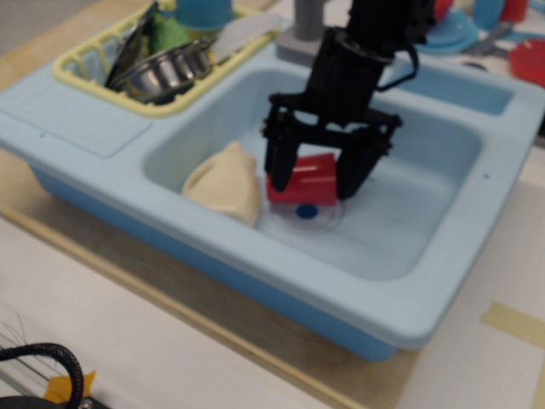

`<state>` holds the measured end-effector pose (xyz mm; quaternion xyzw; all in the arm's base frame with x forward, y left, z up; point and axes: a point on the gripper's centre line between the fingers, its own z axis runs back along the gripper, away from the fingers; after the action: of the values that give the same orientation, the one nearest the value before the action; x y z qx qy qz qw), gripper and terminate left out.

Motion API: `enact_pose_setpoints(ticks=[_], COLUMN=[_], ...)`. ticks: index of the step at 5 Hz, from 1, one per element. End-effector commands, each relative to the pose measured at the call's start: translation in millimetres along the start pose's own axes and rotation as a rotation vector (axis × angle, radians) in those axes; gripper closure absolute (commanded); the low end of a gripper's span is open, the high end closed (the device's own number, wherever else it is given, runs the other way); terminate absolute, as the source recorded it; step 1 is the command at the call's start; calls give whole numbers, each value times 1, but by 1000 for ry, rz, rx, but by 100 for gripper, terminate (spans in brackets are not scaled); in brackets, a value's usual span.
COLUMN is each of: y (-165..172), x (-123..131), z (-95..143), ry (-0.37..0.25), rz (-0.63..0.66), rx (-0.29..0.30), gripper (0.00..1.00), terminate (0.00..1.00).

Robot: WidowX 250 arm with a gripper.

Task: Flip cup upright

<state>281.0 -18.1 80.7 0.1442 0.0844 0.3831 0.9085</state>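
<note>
Red cup (308, 177) lies on its side on the floor of the light blue toy sink (255, 256), near the basin's middle, just above the round drain with its dark blue plug (307, 211). Frame is blurred; which end is the mouth cannot be read.

Black pincer (313, 179) is down inside the basin, its 2 fingers spread apart and straddling the cup: 1 finger (278, 166) at the cup's left end, the other at its right end. Fingers overlap the cup's outline; whether they press on it cannot be told from this view.

Cream jug-shaped bottle (224, 181) lies on its side just left of the cup, against the near-left wall of the basin.

Far left, a yellow dish rack (85, 64) sits in the sink's side section, holding a steel bowl (166, 68), a green item and a blue cup (204, 12). Grey faucet base (298, 38) stands behind the basin.

Sink rests on a wooden surface (51, 230). Black cable (43, 356) at the near-left corner; a strip of tape (513, 322) at the near right.
</note>
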Motion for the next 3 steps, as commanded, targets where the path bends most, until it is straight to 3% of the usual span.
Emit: enact_pose_setpoints(ticks=[1,3], y=[2,0], x=[7,7], z=[3,9], ry=[-22,-55], rz=[16,14], rx=[-43,-94], gripper=[100,100], terminate=[0,0])
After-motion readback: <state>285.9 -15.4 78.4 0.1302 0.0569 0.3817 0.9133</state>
